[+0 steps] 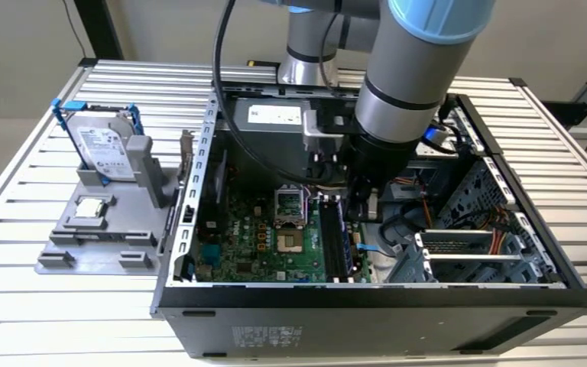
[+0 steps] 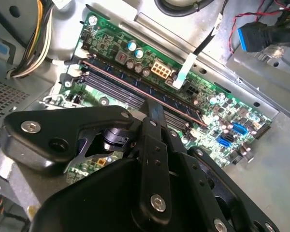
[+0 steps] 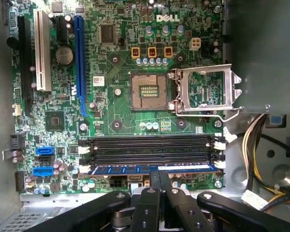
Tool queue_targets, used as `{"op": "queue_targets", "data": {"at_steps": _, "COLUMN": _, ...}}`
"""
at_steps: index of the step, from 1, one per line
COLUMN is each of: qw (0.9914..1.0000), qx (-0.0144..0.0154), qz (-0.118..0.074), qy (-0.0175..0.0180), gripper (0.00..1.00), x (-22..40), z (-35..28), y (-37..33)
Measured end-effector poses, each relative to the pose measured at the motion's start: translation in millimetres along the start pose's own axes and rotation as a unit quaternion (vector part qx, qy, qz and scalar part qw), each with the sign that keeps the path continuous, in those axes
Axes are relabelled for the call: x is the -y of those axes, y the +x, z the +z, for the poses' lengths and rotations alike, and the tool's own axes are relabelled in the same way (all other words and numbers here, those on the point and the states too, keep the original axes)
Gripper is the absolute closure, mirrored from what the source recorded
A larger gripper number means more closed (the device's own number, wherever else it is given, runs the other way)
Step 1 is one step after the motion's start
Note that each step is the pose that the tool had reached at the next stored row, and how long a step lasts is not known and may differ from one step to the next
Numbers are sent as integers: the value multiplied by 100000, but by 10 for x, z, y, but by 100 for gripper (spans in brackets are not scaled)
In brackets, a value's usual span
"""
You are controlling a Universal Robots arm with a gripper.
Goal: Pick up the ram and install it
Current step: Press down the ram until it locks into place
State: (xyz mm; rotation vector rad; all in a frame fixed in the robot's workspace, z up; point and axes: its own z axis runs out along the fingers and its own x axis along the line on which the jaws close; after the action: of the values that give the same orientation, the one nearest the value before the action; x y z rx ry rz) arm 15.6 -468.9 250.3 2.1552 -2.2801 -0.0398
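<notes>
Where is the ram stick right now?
The ram lies in a memory slot on the motherboard, next to the empty black slots, with the gripper right over its middle in both wrist views.

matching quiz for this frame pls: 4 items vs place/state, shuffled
Items:
1. ram
2. CPU socket
3. hard drive
4. tool

Places/states:
A. upright in the grey holder outside the case
B. lying along a motherboard memory slot
C. cover frame swung open, no chip inside
D. directly over the ram, inside the case

Pairs: 1-B, 2-C, 3-A, 4-D
</notes>
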Motion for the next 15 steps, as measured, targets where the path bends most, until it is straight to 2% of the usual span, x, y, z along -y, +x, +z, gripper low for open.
{"op": "queue_targets", "data": {"at_steps": 8, "qw": 100000, "qx": 0, "qz": -1, "qy": -1, "gripper": 100, "x": 3, "z": 140, "y": 8}}
{"op": "queue_targets", "data": {"at_steps": 9, "qw": 100000, "qx": -6, "qz": 0, "qy": -2, "gripper": 100, "x": 4, "z": 187, "y": 11}}
{"op": "queue_targets", "data": {"at_steps": 10, "qw": 100000, "qx": -36, "qz": 1, "qy": -114, "gripper": 100, "x": 6, "z": 261, "y": 14}}
{"op": "queue_targets", "data": {"at_steps": 13, "qw": 100000, "qx": -65, "qz": 2, "qy": -214, "gripper": 100, "x": 7, "z": 306, "y": 16}}
{"op": "queue_targets", "data": {"at_steps": 15, "qw": 100000, "qx": -29, "qz": 6, "qy": -239, "gripper": 100, "x": 8, "z": 310, "y": 15}}
